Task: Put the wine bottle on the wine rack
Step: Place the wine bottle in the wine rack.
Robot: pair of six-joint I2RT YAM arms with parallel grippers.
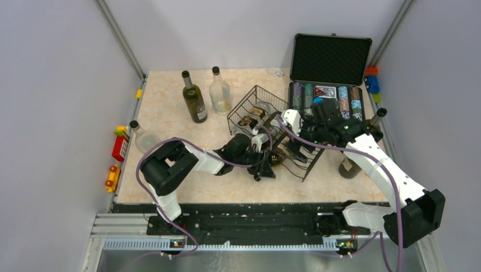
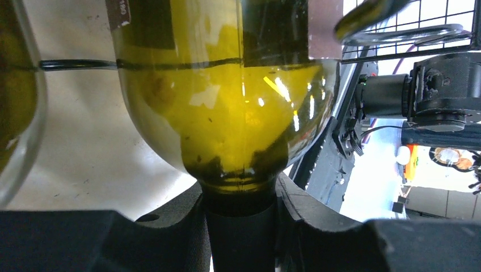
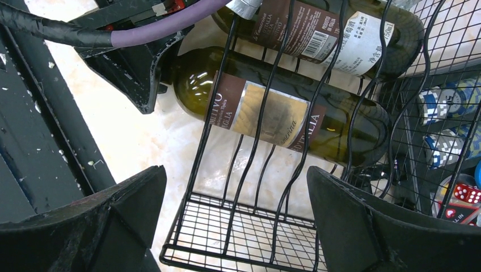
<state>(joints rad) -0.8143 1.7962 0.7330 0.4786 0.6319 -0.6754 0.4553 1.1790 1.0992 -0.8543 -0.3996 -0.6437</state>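
The left hand is gripping the thin neck of a dark green glass wine bottle with a brown and tan label. Its two black fingers are pressing the neck from both sides, right below the round shoulder of the glass. The left arm is stretching low over the pale, marble-look desk. Its elbow is bending near the left side and its hand is pointing toward the middle.

The wine bottle is lying on its side in the black wire-mesh wine rack with wavy rows, in the middle of the desk. In the right wrist view the wavy wires are crossing in front of its label. Its neck is sticking out of the rack into the left hand. I cannot tell if it is resting fully in a cradle. A second bottle, dark with a brown and white label, is lying in the rack just beside it.

The right arm is bending up from its base and leaning over to the left. The right hand is hanging above the flat grid end of the rack. That hand is spreading wide and gripping nothing. A black foam-lined case with rows of chips is sitting open behind the rack.
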